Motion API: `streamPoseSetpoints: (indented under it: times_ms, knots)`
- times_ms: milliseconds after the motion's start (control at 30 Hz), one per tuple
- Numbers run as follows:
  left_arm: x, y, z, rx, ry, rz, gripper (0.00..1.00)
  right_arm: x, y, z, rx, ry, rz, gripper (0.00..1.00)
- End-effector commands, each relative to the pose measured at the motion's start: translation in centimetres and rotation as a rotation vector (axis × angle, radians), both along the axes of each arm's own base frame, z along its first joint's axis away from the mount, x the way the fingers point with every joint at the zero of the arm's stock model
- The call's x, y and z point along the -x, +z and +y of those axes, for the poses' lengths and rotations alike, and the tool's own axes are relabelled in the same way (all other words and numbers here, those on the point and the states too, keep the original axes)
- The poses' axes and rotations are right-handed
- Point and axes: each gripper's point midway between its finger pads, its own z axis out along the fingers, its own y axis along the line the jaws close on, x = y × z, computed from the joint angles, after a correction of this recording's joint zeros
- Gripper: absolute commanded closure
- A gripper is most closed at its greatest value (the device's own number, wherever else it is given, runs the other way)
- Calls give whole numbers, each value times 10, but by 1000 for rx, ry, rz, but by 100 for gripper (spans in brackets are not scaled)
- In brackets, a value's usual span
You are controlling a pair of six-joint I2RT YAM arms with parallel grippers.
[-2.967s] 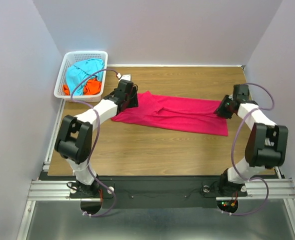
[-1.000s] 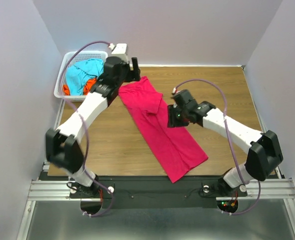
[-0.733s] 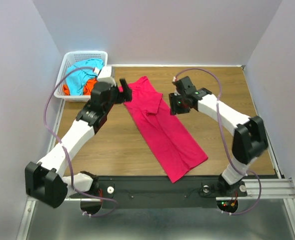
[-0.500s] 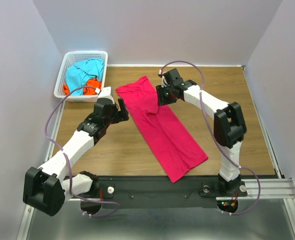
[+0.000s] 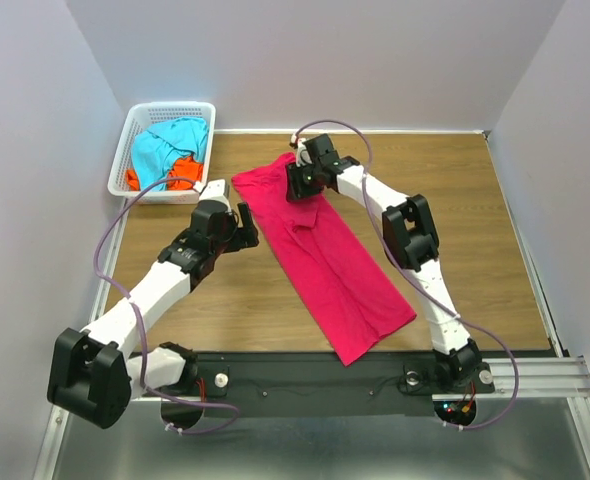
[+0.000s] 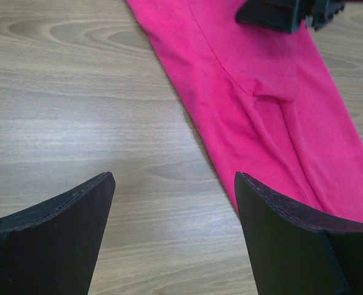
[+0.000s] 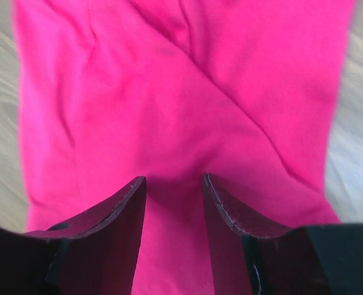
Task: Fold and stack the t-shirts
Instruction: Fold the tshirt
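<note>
Shows pink shirt (image 5: 325, 250) lying as a long diagonal strip on tabletop (image 5: 455, 200), right claw (image 7: 173, 181) part-spread just above its far end, probably to pinch there for folding, left claw (image 6: 175, 184) spread wide beside it, gripping nothing.

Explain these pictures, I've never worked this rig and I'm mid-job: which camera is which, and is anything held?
Two robot arms are bolted at the near edge of a wooden table. The wide picture looks down from above and behind them; the other two come from cameras on each wrist, showing that arm's black fingers. A crimson-pink t-shirt lies on the table as a long strip. A white lattice basket in the far left corner holds a turquoise t-shirt and an orange t-shirt. The left end effector is wide open over bare wood beside the shirt, holding nothing. The right end effector is over the shirt's far end, fingers parted, nothing visibly pinched.
</note>
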Motion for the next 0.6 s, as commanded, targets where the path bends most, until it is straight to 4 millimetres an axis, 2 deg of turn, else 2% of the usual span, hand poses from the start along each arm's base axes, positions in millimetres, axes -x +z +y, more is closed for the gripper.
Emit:
streamPoseSetpoints:
  times_ms: [0,167,200,267,300,333,400,433,500,567]
  knots:
    - [-11,21,-10,24,-40,-76,10,-27,4,14,-28,-14,-83,52]
    - [-15,23,-15,15,-66,-72,10,-60,-22,-22,-4,-160,-68,51]
    - [-16,21,-17,15,-75,-66,10,-72,-32,-42,8,-230,-54,51]
    - [-17,20,-18,14,-81,-59,10,-85,-40,-67,20,-317,-41,51]
    - [-17,18,-20,14,-86,-51,10,-95,-46,-93,25,-404,-22,51]
    - [-17,16,-20,14,-88,-46,10,-98,-49,-106,26,-450,-9,51]
    - [-18,14,-22,15,-96,-39,10,-106,-50,-134,27,-547,6,51]
    - [-18,14,-24,18,-106,-36,10,-113,-46,-156,16,-619,16,51]
    - [-18,11,-27,20,-120,-24,10,-115,-44,-174,6,-656,28,51]
    - [-18,8,-37,39,-158,-5,10,-122,-26,-184,-18,-651,6,51]
